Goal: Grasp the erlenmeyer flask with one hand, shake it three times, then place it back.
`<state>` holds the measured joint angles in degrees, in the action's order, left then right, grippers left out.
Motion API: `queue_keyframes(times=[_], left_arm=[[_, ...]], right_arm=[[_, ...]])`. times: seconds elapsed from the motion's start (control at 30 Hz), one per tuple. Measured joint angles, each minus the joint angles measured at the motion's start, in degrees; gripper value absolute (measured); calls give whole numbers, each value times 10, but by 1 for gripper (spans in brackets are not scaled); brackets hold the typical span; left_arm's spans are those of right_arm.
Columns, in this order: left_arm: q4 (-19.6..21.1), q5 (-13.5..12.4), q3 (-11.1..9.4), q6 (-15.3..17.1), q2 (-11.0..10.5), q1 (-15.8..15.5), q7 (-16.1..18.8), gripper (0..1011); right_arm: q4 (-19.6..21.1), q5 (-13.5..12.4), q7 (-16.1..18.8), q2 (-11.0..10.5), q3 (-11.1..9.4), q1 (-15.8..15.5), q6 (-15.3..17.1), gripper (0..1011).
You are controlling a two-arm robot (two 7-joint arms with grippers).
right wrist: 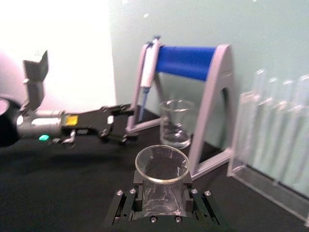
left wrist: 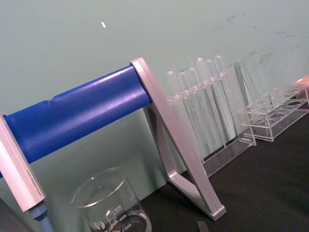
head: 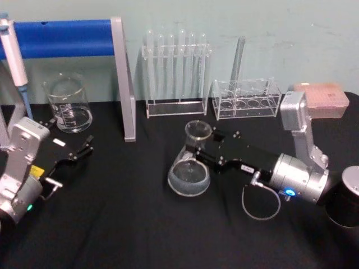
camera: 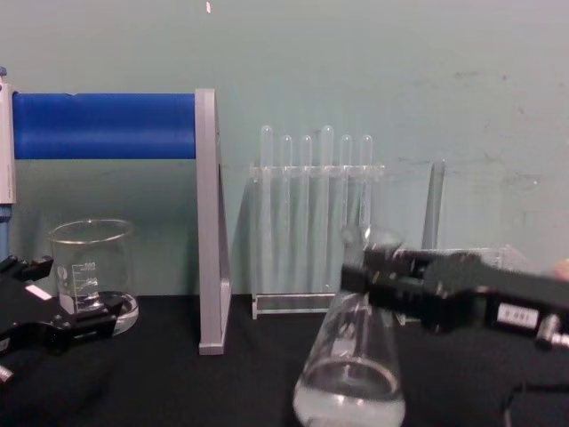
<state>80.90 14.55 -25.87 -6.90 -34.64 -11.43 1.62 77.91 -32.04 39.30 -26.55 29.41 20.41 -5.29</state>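
both jaws of the right claw [head: 194, 149] grip the neck of the erlenmeyer flask [head: 189, 176].

A plain, pale green painted wall [head: 280, 33] is seen behind the work, marked by faint scuffs and one small white fleck [camera: 208, 7] high up. A table [head: 140, 235] covered in matte black cloth is set right against it. Both are evenly and softly lit. In the right wrist view, a bright white washed-out area [right wrist: 58, 48] is seen beside the wall's edge.
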Motion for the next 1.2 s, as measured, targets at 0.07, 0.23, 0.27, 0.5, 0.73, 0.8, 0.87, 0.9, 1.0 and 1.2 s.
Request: queue_keyframes(times=[0.07, 0.23, 0.27, 0.5, 0.73, 0.8, 0.87, 0.9, 1.0, 1.2], left_arm=[[0, 0, 0, 0, 0, 0, 0, 1001], [0, 0, 0, 0, 0, 0, 0, 1001], [0, 0, 0, 0, 0, 0, 0, 1001], [0, 0, 0, 0, 0, 0, 0, 1001], [0, 0, 0, 0, 0, 0, 0, 1001], [0, 0, 0, 0, 0, 0, 0, 1001], [0, 0, 0, 0, 0, 0, 0, 1001], [0, 0, 0, 0, 0, 0, 0, 1001], [0, 0, 0, 0, 0, 0, 0, 1001], [0, 0, 0, 0, 0, 0, 0, 1001]], right_arm=[[13, -1, -14, -2, -7, -5, 3, 448], [72, 6, -88, -10, -38, -31, 19, 448], [84, 9, -103, -11, -45, -37, 23, 448], [150, 44, -204, -14, -87, -77, 48, 448], [177, 63, -256, -14, -124, -107, 59, 448], [181, 65, -264, -14, -132, -114, 62, 448], [186, 67, -275, -13, -144, -123, 66, 448], [188, 68, -278, -13, -148, -126, 67, 448], [195, 72, -291, -12, -165, -139, 72, 448], [201, 78, -297, -8, -181, -151, 75, 448]])
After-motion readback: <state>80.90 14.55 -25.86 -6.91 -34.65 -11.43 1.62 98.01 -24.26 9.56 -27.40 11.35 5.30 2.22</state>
